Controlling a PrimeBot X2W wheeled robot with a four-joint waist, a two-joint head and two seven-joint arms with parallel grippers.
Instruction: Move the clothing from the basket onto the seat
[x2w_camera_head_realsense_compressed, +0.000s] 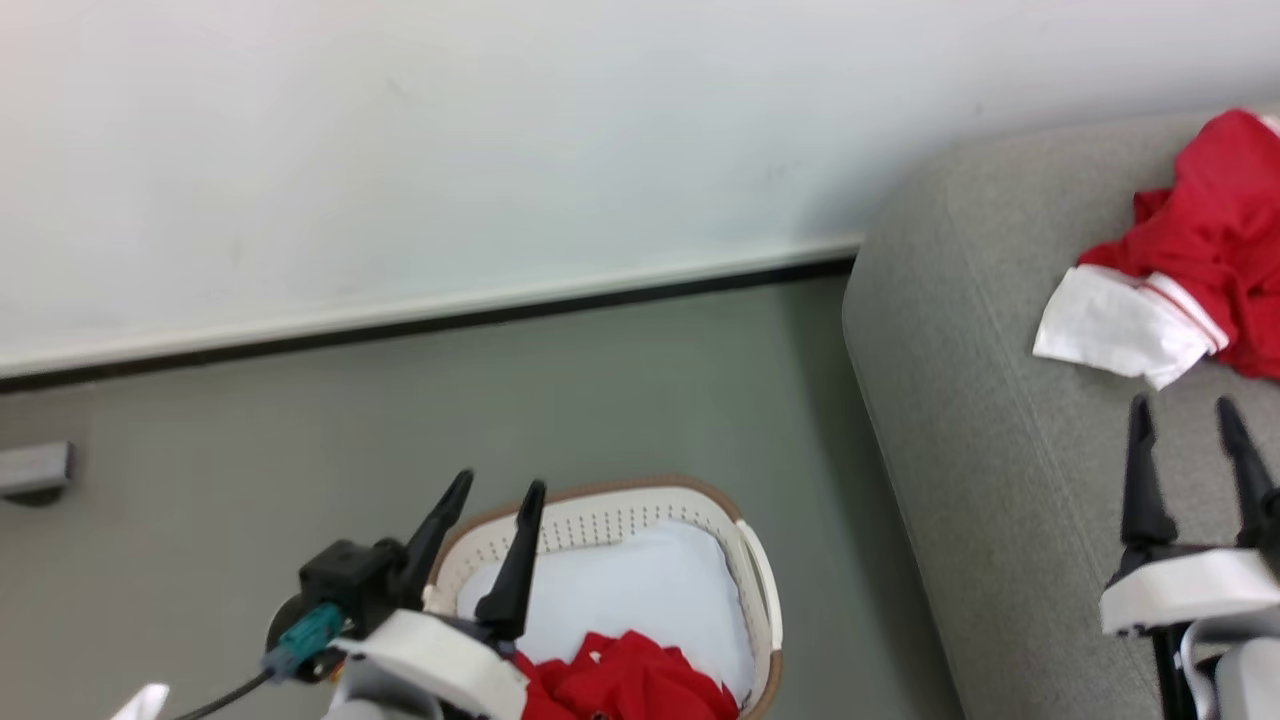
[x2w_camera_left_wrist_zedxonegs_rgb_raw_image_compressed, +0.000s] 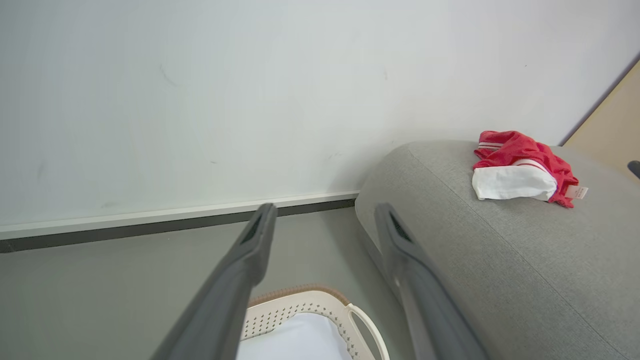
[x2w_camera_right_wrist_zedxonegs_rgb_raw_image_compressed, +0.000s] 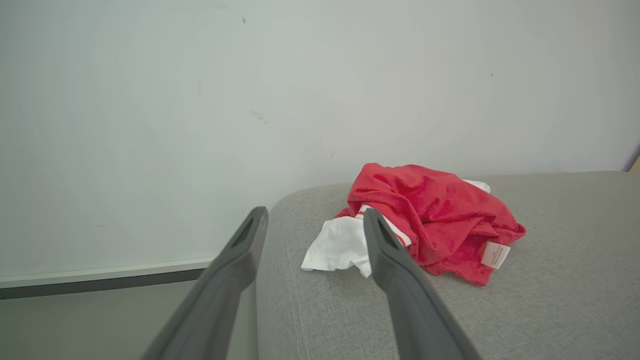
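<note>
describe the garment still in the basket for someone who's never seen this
Beside the rounded end of the grey sofa, an oval cream basket with a brown rim stands on the floor. At its near end, on the plain white lining, lies a crumpled red garment; the other bundle, red with white, lies on the sofa.

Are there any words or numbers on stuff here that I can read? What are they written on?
Nothing here can be read.
White tag on the red and white clothing lying on the seat: tiny print, too small to read.
Red garment in the basket: no lettering shows.
</note>
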